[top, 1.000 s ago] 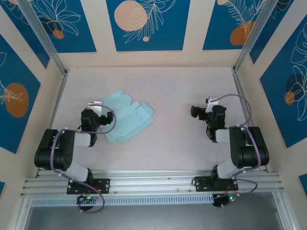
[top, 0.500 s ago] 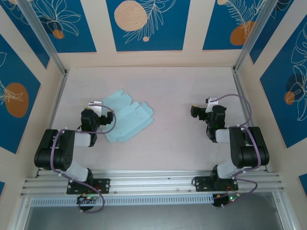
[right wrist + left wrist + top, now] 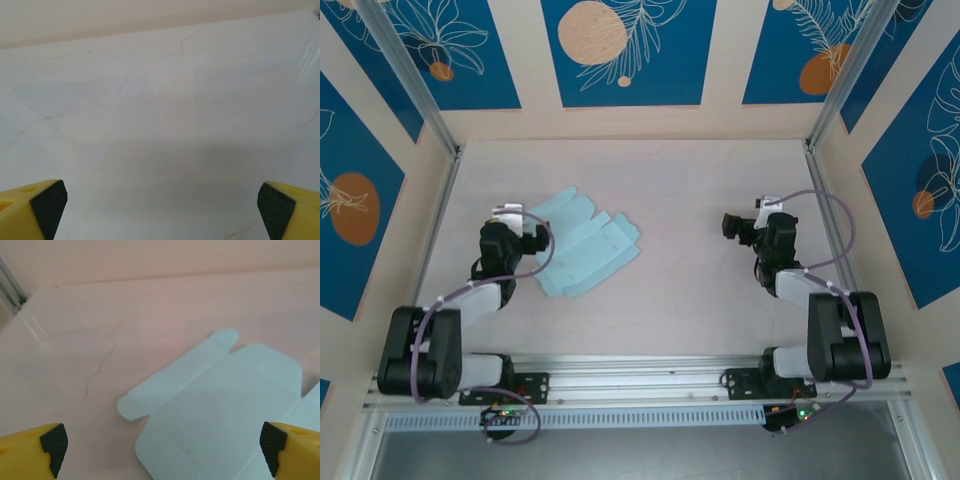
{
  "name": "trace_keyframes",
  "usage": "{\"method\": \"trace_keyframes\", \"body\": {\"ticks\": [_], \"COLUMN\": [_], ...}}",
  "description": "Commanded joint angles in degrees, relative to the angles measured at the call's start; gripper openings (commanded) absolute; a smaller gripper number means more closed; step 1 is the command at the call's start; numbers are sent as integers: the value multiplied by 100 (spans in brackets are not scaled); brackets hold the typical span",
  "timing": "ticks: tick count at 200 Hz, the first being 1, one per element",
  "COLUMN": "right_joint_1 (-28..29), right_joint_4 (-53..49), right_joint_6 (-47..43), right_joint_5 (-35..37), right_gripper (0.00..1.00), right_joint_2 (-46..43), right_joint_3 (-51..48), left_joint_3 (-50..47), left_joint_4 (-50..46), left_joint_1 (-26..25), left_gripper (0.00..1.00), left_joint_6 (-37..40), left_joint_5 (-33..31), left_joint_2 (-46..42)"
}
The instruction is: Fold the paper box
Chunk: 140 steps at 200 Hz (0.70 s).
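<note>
While the flat mint-blue paper box (image 3: 588, 240) lies unfolded where it was a second ago, toward 9 o'clock from the middle of the table (image 3: 680, 190), both arms have risen higher over the surface. The left claw (image 3: 525, 236) sits just at the sheet's 9 o'clock edge, its yellow fingers (image 3: 30, 452) spread wide and empty. The right claw (image 3: 733, 226), well apart at 3 o'clock, is equally spread over bare table.
</note>
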Motion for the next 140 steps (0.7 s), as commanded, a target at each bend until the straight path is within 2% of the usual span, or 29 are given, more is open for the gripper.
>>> {"method": "trace_keyframes", "body": {"ticks": [1, 42, 55, 76, 104, 140], "right_joint_1": [110, 583, 868, 1482, 2113, 2509], "right_joint_4": [-1429, -3386, -3988, -4790, -5363, -5619], "right_joint_6": [390, 910, 1169, 1559, 2036, 2347], "right_joint_5": [181, 537, 684, 1096, 1474, 1493], "right_gripper": [100, 100, 100, 100, 100, 99], "right_joint_2": [-423, -685, -733, -778, -751, -731], "right_joint_3": [498, 1362, 1609, 1917, 2173, 2261], "left_joint_3": [189, 529, 668, 805, 663, 429], "left_joint_4": [-941, -2549, -3191, -3761, -3697, -3552], "left_joint_1": [69, 65, 69, 68, -15, -205], "left_gripper": [100, 100, 100, 100, 100, 100], "left_joint_6": [-651, -1726, -2091, -2313, -2698, -2794], "left_joint_5": [-366, -277, -300, 92, 926, 1038], "left_joint_2": [-437, -822, -792, -681, -447, -163]}}
